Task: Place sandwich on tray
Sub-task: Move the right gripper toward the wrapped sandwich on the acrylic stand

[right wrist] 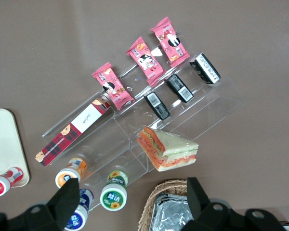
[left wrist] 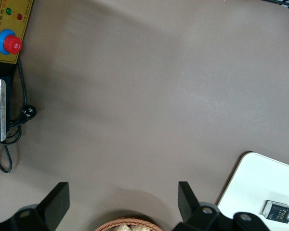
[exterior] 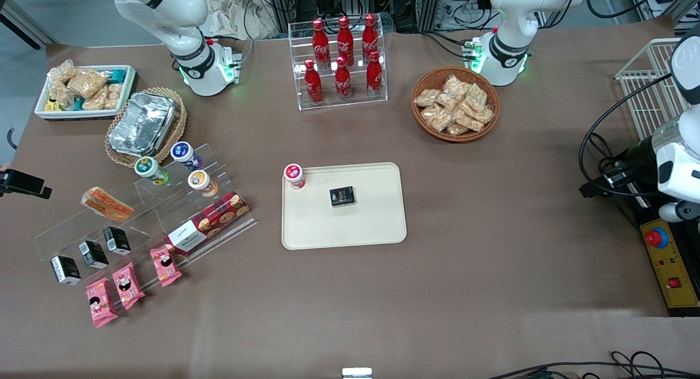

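Observation:
The sandwich [exterior: 106, 204], a clear-wrapped wedge with orange and green filling, lies on the top step of a clear acrylic shelf [exterior: 164, 215] toward the working arm's end of the table. In the right wrist view the sandwich [right wrist: 169, 149] lies flat and untouched. My gripper [right wrist: 132, 199] hangs open high above the shelf and the foil container, holding nothing; it shows at the left edge of the front view. The cream tray [exterior: 372, 226] lies mid-table, and its edge [right wrist: 5, 139] shows in the right wrist view. On it are a red-lidded cup [exterior: 294, 175] and a small black box [exterior: 342, 196].
The shelf also carries three lidded cups [exterior: 170, 167], a red cookie box [exterior: 210, 221], black boxes [exterior: 93, 253] and pink snack packets [exterior: 128, 285]. A foil container in a wicker basket [exterior: 143, 123] sits beside it. A cola rack [exterior: 342, 62], snack basket [exterior: 455, 104] and white bin [exterior: 85, 89] stand farther back.

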`<state>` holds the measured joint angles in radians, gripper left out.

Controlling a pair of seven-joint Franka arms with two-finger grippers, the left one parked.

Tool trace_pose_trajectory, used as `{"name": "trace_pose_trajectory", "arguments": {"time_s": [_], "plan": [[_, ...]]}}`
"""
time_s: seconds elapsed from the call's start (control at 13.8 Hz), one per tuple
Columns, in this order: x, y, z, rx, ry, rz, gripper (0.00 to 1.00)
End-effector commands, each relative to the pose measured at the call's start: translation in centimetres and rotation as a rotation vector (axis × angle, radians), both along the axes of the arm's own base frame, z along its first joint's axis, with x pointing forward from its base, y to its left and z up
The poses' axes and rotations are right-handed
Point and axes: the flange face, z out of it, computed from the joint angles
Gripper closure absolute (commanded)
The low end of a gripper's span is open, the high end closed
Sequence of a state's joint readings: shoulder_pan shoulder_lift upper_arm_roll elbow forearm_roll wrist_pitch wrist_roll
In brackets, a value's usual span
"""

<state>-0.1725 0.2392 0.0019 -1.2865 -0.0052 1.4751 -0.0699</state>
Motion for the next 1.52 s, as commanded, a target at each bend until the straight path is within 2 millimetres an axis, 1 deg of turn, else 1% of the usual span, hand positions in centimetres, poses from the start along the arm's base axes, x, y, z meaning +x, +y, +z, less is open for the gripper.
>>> {"name": "trace_pose_trajectory", "arguments": {"time_s": [0.0,0.29,0.43,0.58,0.8,1.01,1.16,1.3,1.45], "plan": [[0.0,-0.3,0.5,0.050,-0.032,-0.010,0.01],[-0.2,-0.1,0.7,0.052,-0.026,-0.009,0.01],[-0.1,0.6,0.2,0.054,-0.013,0.017,0.01],[-0.4,0.8,-0.8,0.060,0.028,0.008,0.01],[-0.6,0.5,-2.1,0.066,0.057,0.001,0.01],[-1.5,1.0,-2.0,0.049,0.060,0.008,0.01],[-1.6,0.9,-2.4,0.049,0.063,0.004,0.01],[-2.8,1.1,-2.4,0.048,0.060,0.004,0.01],[-4.7,1.4,-3.0,0.039,0.008,0.000,0.01]]}}
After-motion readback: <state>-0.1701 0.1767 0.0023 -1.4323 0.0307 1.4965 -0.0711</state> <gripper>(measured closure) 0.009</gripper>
